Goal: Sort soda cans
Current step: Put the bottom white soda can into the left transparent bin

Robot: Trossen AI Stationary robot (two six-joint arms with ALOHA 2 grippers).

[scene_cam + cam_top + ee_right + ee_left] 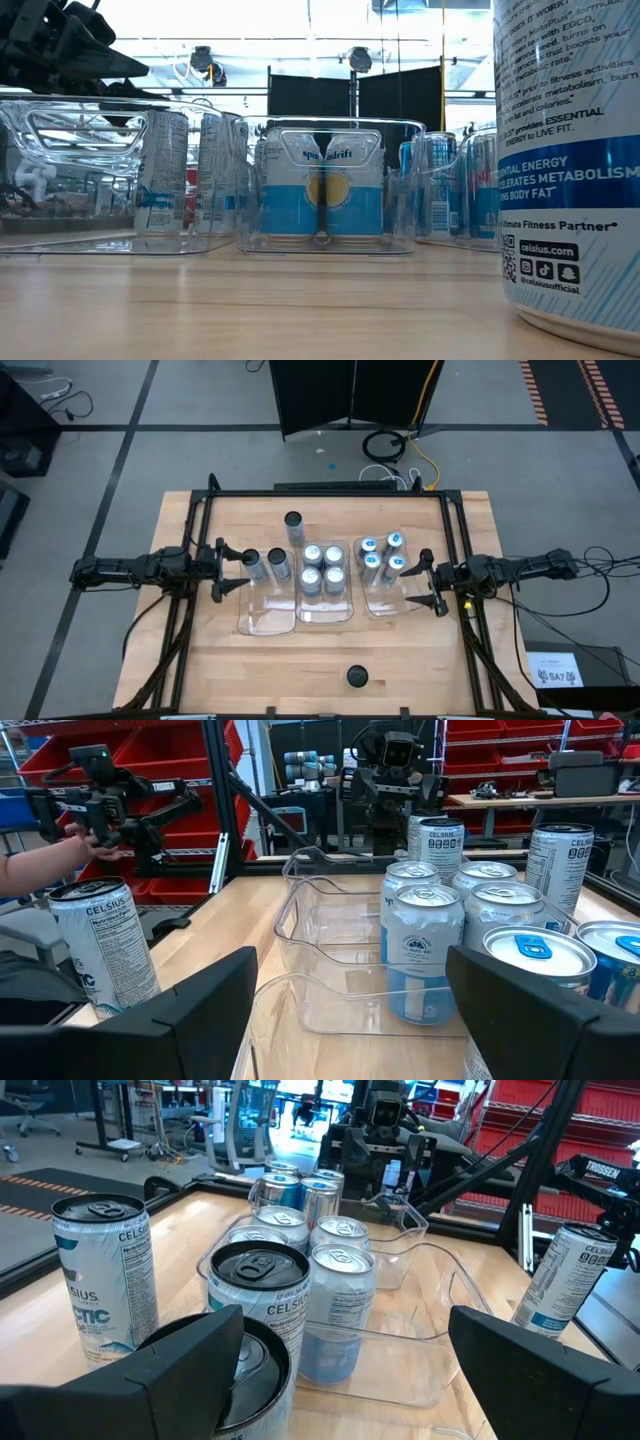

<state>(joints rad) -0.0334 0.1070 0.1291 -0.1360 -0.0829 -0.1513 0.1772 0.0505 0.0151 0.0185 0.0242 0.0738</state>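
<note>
Left end effector (232, 569) open beside dark-topped cans (264, 566) — labels legible only from wrist.

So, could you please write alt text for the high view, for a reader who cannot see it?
Three clear trays sit side by side on a wooden table, holding two dark-topped, four silver and four blue-topped cans. One dark-topped can stands behind them and another near the front edge. The open left gripper and right gripper flank the trays.

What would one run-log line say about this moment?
left gripper: open, beside dark-topped slim silver soda cans | right gripper: open, beside blue-topped silver cans in clear rectangular plastic tray | held: nothing
</note>
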